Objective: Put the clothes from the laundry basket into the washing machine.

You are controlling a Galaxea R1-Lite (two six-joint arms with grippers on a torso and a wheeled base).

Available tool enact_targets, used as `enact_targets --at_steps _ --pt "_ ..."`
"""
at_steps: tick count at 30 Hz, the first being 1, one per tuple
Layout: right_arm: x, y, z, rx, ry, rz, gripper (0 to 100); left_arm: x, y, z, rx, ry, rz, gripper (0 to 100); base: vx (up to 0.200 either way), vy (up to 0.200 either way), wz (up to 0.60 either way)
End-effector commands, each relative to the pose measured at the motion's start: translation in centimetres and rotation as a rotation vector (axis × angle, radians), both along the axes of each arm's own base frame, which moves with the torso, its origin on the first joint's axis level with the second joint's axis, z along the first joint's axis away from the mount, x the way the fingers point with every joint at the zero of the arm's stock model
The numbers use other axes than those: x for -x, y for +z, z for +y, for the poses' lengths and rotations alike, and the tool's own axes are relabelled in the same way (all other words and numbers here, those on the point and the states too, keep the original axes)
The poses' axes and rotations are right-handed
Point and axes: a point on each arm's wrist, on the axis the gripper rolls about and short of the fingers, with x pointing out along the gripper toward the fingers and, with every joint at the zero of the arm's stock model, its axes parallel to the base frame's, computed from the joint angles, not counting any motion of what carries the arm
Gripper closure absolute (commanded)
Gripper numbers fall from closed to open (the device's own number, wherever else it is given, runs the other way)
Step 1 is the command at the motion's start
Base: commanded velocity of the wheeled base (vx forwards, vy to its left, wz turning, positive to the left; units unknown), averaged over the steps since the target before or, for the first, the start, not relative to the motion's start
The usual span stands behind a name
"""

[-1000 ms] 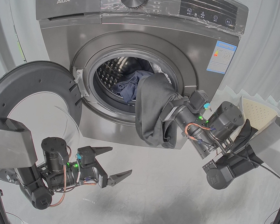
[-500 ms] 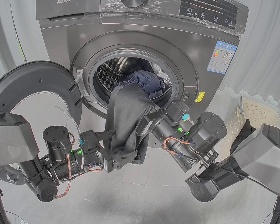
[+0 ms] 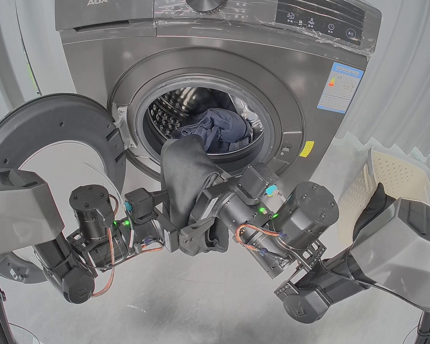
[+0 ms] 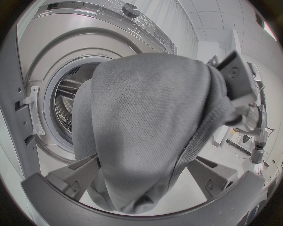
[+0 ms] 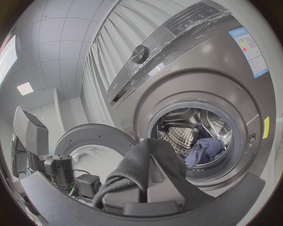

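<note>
The washing machine (image 3: 263, 69) stands straight ahead with its round door (image 3: 45, 120) swung wide open, out at nine o'clock from the opening. Inside the drum (image 3: 175, 112) a bundle of blue clothes (image 3: 224, 128) lies heaped just right of centre, toward three o'clock.

A dark grey garment (image 3: 187, 172) hangs in front of the machine, below the opening at about seven o'clock. Its top fold comes up against the lower lip of the opening, while the rest droops outside, down the front panel toward the floor. The right gripper (image 5: 147, 188) is clenched on this garment near its top, coming in from four o'clock, and the cloth is draped right over its fingers so that they are mostly buried.

The left gripper (image 3: 186, 217) comes in from eight o'clock at the garment's lower end. It is spread wide, one finger on each side of the hanging cloth, and from its own wrist view the fabric bulges between the two fingers (image 4: 73, 173) without being pinched.

The laundry basket (image 3: 403, 176) sits off at three o'clock from the machine, standing upright, pale and perforated. A dark piece of cloth (image 3: 374, 204) shows at its near edge.
</note>
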Motion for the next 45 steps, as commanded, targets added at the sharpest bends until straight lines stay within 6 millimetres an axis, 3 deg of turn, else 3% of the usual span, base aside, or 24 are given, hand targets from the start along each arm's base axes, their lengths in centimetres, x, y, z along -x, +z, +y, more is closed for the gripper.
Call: enact_targets --at_steps 1,7,17,18,27,34,36,45 --pt "0.7 0.2 0.5 -0.008 0.022 0.001 100 -1.3 -0.2 -0.7 0.017 0.017 -0.014 0 0.000 0.000 0.00" --pt "2.0 0.7 0.4 -0.018 0.027 0.017 100 -3.6 -1.2 -1.7 0.031 0.055 -0.032 0 0.000 0.000 0.00" --pt "3.5 1.9 -0.9 -0.031 0.036 0.023 100 -5.2 -1.8 -2.3 0.050 0.114 -0.048 0 0.000 0.000 0.00" --pt "3.5 1.9 -1.0 -0.031 0.036 0.023 100 -5.3 -1.9 -2.4 0.050 0.116 -0.044 100 0.000 0.000 0.00" --pt "1.9 1.4 -2.9 -0.019 -0.030 0.044 100 -5.4 -0.1 -1.7 0.106 0.168 -0.067 100 0.000 0.000 0.00" --pt "-0.2 0.1 -5.2 0.016 -0.114 0.080 100 -3.4 4.6 0.0 0.181 0.185 -0.134 100 0.000 0.000 0.00" --pt "-0.9 -1.3 -5.4 0.043 -0.132 0.107 100 -2.6 5.7 0.4 0.207 0.178 -0.142 100 0.000 0.000 0.00" --pt "-2.3 -4.6 -4.8 0.098 -0.143 0.160 100 -1.8 6.4 0.4 0.216 0.167 -0.151 100 0.000 0.000 0.00"
